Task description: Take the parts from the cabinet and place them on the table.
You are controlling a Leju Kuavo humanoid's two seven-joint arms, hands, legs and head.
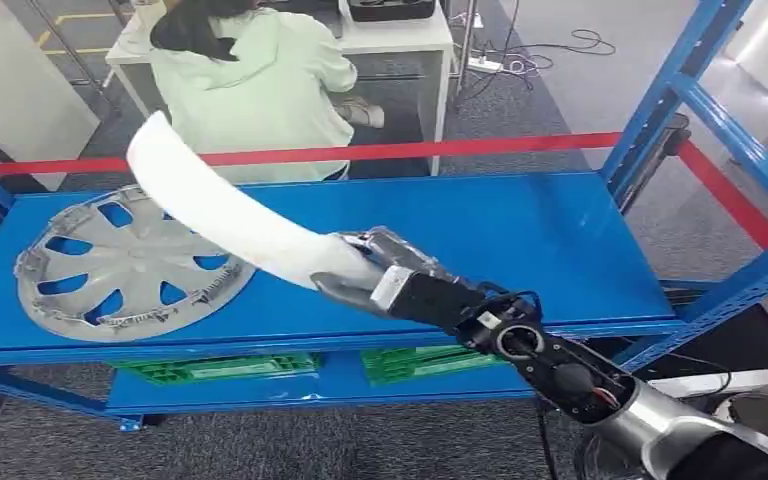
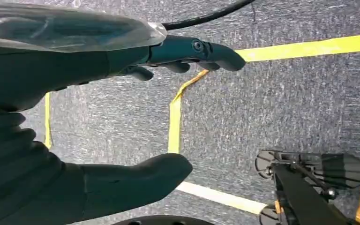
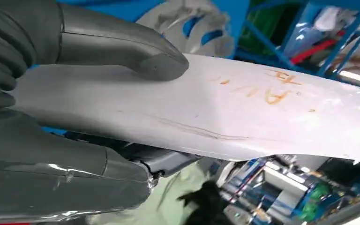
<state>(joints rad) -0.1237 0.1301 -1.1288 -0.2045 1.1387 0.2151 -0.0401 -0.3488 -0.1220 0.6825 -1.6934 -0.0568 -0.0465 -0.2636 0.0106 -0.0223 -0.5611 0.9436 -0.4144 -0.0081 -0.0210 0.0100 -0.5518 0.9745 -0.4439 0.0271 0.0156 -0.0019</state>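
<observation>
The right hand (image 1: 360, 275) gripped the long white part (image 1: 220, 205) by its near end, lifted above the blue shelf (image 1: 520, 240). Carrying it off to the table seemed next; the left hand (image 2: 122, 117) hung spread.

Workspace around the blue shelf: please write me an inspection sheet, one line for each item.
Surface: blue shelf, top level; bare blue metal on the robot's right part.
Job's things: long white curved panel held above the shelf; grey wheel cover lying flat on it.
Clutter: green trays on the lower level.
Robot hands: right robot hand grips the panel at one end, thumb on top; left robot hand hangs over the floor, fingers apart, holding nothing.
Cables: black cable on the floor behind.
Surroundings: person in a pale green top at a white desk; red barrier tape.
</observation>
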